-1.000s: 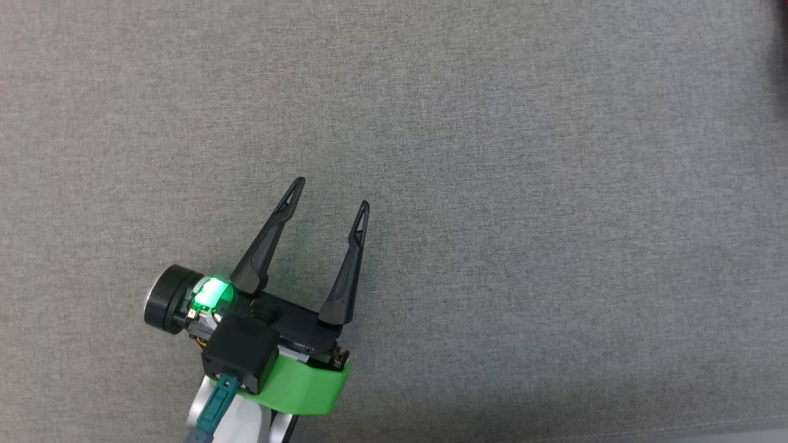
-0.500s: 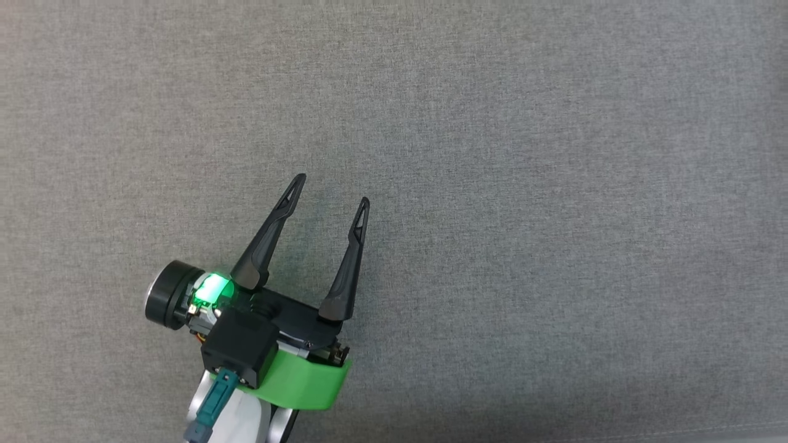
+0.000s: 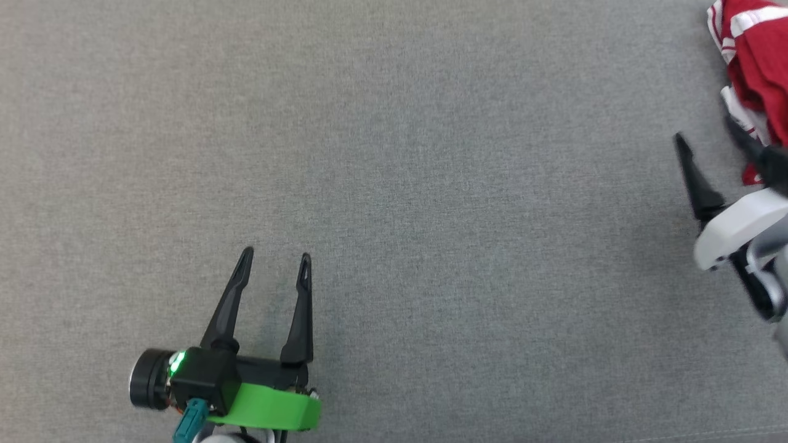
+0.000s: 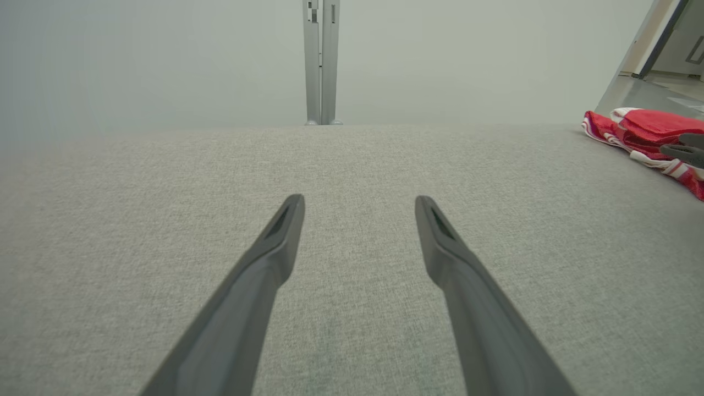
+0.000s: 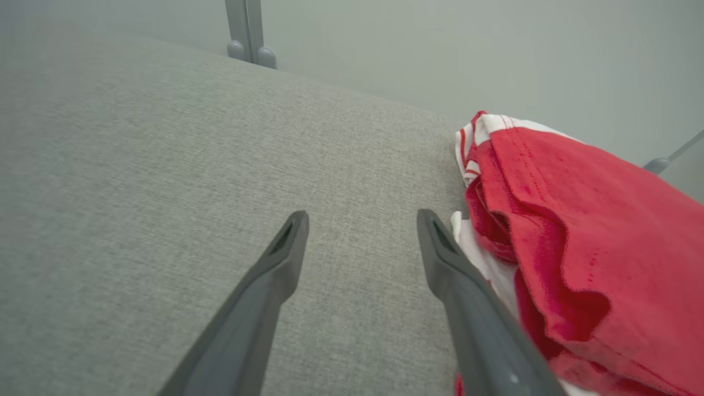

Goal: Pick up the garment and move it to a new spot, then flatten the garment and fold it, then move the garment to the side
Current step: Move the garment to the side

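The left gripper [image 3: 275, 255] hangs with jaws spread and empty over the grey fabric surface [image 3: 431, 184]. Well off to its right, the right gripper [image 3: 703, 129] also stands spread, gripping nothing. The red-and-white garment [image 3: 760, 67] lies bunched against its right finger (outside the jaws). This is likely the final set-aside step; the next move calls for backing away without snagging cloth.

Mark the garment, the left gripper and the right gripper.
garment [image 5: 577, 209]: right wrist view, red top layer.
left gripper [image 3: 276, 254]: head view, midway between fingertips.
right gripper [image 5: 361, 214]: right wrist view, midway between fingertips.
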Motion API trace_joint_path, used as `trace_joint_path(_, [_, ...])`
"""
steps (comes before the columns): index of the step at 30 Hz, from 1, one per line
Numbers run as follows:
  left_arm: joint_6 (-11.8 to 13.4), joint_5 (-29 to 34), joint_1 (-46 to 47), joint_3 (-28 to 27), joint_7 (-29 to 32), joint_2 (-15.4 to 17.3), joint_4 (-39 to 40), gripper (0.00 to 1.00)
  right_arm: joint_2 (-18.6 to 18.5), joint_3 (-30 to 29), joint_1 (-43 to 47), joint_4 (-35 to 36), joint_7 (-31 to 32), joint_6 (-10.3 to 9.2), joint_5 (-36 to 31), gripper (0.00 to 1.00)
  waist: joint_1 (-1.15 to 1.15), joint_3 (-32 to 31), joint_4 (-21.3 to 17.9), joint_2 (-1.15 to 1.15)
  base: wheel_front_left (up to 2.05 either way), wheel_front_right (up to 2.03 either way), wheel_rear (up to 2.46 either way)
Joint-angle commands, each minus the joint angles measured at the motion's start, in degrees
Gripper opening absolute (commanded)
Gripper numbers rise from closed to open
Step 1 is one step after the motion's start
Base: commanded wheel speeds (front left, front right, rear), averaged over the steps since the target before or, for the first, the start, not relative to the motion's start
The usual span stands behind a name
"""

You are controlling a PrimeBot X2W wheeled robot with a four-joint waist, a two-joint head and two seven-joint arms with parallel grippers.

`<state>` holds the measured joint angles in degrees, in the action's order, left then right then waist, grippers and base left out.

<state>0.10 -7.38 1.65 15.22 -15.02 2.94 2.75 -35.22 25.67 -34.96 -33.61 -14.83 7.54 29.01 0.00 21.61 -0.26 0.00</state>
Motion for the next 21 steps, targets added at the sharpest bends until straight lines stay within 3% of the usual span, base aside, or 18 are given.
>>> trace_joint_path(1, [0.5, -1.7, -1.6, -0.5, -0.2, 0.0, -1.0, 1.00, 1.9, -2.5, 2.6, 2.1, -0.5, -0.13, -1.8, 1.00, 0.00, -7.7, -0.3, 0.00, 0.00, 0.00, 0.00])
trace_joint_path(6, [1.5, -4.0, -5.4, -3.2, -0.2, 0.0, -5.4, 1.00, 14.1, -11.5, 16.5, 10.7, -0.4, -0.11, -9.5, 1.00, 0.00, -14.8, 0.1, 0.00, 0.00, 0.00, 0.00])
trace_joint_path(10, [1.3, -5.8, -8.1, -4.9, -0.2, 0.0, -5.1, 1.00, 21.0, -17.4, 25.6, 17.1, -0.4, -0.12, -14.4, 1.00, 0.00, -19.3, 0.4, 0.00, 0.00, 0.00, 0.00])
trace_joint_path(16, [0.3, -4.9, -11.7, -6.5, -0.2, 0.0, -3.4, 1.00, 27.4, -23.2, 35.7, 26.5, -0.4, -0.12, -19.6, 1.00, 0.00, -23.1, 1.0, 0.00, 0.00, 0.00, 0.00])
trace_joint_path(21, [-1.0, -3.5, -14.5, -7.1, -0.2, 0.0, -0.2, 1.00, 30.2, -25.0, 42.1, 31.2, -0.4, -0.11, -22.0, 1.00, 0.00, -25.9, 1.1, 0.00, 0.00, 0.00, 0.00])
